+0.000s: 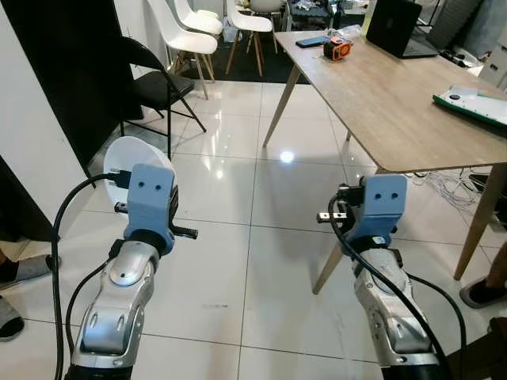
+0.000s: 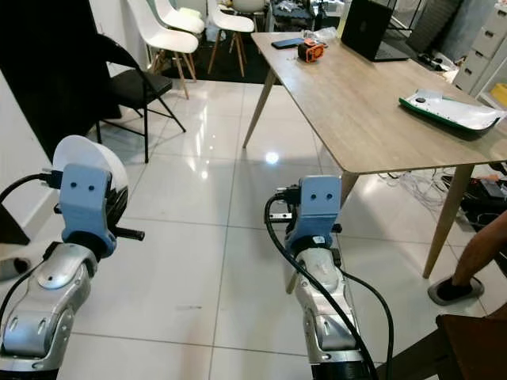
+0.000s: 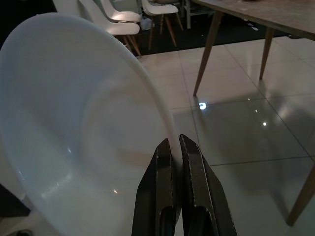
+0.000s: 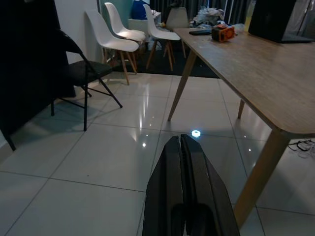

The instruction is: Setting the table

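My left gripper is shut on the rim of a white plate, which stands tilted on edge. From the head, the plate rises behind the blue housing of my left wrist, low over the tiled floor. My right gripper is shut with nothing in it and points over the floor toward the near corner of the long wooden table. The right wrist is level with the left one, just short of the table's near leg.
The table carries a black laptop, a phone, an orange-and-black object and a green-edged white tray. A black folding chair and white chairs stand to the left. People's feet show at both edges.
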`<state>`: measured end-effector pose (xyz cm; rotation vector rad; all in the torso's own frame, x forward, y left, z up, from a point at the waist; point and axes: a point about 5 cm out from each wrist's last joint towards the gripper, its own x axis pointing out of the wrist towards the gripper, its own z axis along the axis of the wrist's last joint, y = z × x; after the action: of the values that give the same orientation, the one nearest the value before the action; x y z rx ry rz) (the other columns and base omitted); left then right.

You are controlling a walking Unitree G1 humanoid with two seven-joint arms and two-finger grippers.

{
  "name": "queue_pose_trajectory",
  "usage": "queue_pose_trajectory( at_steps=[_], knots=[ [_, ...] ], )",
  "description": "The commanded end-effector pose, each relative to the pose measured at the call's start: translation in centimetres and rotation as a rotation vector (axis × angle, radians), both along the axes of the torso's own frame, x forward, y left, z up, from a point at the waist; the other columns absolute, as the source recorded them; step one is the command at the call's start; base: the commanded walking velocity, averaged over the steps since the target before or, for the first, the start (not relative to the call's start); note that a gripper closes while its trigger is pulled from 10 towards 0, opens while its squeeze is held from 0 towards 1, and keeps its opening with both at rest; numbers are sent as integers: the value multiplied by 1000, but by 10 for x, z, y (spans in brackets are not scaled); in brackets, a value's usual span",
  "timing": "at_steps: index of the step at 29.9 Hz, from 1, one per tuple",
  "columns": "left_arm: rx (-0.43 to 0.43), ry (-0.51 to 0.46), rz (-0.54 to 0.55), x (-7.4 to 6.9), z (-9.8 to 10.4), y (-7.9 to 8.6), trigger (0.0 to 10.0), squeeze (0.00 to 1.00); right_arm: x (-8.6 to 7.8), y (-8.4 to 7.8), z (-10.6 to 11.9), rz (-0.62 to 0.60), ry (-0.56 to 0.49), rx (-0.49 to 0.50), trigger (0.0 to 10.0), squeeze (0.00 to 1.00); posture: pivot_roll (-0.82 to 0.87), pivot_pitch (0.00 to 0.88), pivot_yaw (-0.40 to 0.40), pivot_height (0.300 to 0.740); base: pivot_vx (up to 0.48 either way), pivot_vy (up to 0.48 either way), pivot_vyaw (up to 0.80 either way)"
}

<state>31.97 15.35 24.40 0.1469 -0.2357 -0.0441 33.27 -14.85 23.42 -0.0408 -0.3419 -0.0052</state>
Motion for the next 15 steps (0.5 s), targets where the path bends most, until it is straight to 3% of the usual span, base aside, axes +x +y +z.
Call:
queue_pose_trajectory(
  at_steps=[1,15],
  knots=[
    [-4,7,13,0,-3,4,10000,0,-1,-1,-4,-5,13,10,10000,0,39,166,41,740,0,0,0],
    [0,15,33,1,-4,7,10000,0,-1,-2,-4,-8,14,9,10000,0,38,167,41,740,444,0,0]
  ],
)
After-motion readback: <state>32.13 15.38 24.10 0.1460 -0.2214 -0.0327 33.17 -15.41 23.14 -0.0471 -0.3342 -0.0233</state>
